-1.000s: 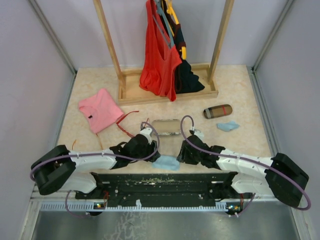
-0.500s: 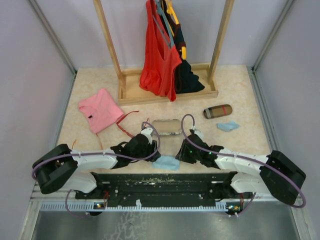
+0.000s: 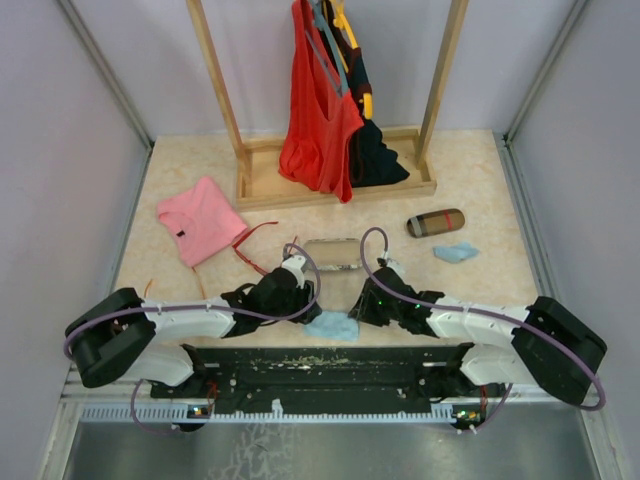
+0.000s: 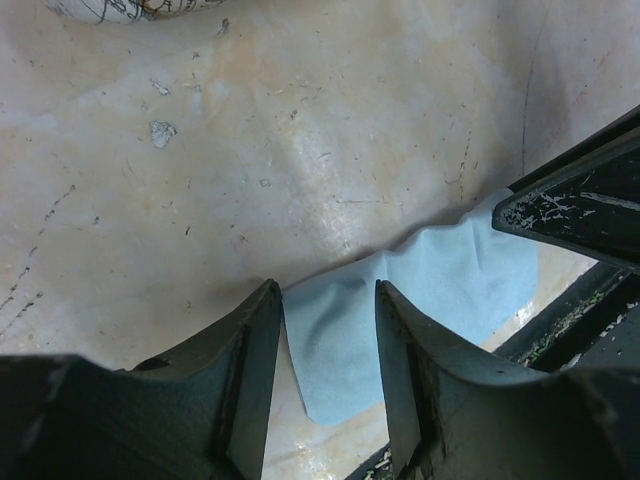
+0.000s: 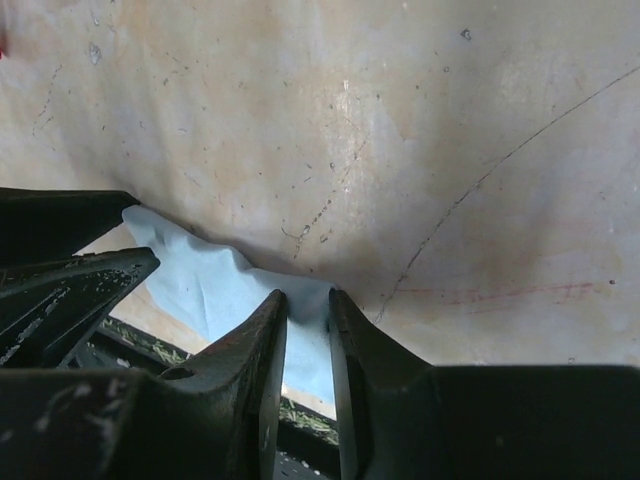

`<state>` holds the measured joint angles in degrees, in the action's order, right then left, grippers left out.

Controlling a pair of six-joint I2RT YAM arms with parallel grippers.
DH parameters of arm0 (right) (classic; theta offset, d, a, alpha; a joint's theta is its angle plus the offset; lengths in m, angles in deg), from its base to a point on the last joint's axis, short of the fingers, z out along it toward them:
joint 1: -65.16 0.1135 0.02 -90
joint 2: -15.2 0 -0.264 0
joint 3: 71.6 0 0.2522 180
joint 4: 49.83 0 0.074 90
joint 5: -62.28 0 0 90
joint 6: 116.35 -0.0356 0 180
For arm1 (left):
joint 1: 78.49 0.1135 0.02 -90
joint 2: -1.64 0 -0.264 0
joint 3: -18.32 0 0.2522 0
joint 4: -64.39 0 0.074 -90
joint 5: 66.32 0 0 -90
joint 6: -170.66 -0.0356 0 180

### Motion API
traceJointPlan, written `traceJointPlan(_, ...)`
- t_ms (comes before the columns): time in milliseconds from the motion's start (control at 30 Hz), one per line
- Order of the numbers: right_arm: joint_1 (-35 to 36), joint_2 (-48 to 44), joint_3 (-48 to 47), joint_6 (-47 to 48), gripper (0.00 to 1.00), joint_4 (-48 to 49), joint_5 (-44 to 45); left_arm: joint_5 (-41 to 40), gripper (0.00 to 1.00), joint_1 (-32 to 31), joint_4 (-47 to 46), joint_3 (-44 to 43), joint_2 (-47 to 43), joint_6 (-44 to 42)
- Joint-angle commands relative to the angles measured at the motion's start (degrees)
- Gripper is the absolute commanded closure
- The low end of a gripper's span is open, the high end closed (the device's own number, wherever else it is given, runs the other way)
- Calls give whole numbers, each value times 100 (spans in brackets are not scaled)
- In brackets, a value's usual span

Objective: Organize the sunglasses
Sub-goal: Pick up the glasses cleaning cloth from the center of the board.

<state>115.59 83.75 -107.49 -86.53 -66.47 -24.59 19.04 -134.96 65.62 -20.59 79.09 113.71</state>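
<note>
An open case lies mid-table, and the sunglasses' thin red arms trail to its left. A light blue cloth (image 3: pixel 332 325) lies at the near edge between both grippers. My left gripper (image 3: pixel 308 310) is open, its tips (image 4: pixel 327 290) straddling the cloth's corner (image 4: pixel 420 290). My right gripper (image 3: pixel 358 315) has its jaws nearly closed, with a narrow gap left. The cloth's edge (image 5: pixel 220 280) runs between its tips (image 5: pixel 307 297). Neither gripper touches the sunglasses.
A brown case with a red stripe (image 3: pixel 435 222) and a second blue cloth (image 3: pixel 455 252) lie at the right. A pink shirt (image 3: pixel 200 220) lies at the left. A wooden rack (image 3: pixel 335 185) with hanging clothes stands at the back. The black base rail (image 3: pixel 320 362) runs just below the cloth.
My right gripper has moved left and down onto the near cloth's right edge. The left arm and the sunglasses have not moved.
</note>
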Motion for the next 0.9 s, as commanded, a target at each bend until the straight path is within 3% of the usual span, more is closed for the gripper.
traceJointPlan(0, -42, 164, 78, 63, 77, -192, 140, 113, 51, 22, 106, 70, 77, 35)
traceJointPlan(300, -42, 193, 111, 122, 100, -139, 178, 154, 53, 22, 85, 53, 110, 35)
traceJointPlan(500, -37, 204, 108, 169, 100, -121, 172, 166, 55, 22, 59, 6, 185, 35)
traceJointPlan(867, -40, 212, 80, 247, 100, -140, 192, 89, 79, 22, 115, -24, 218, 43)
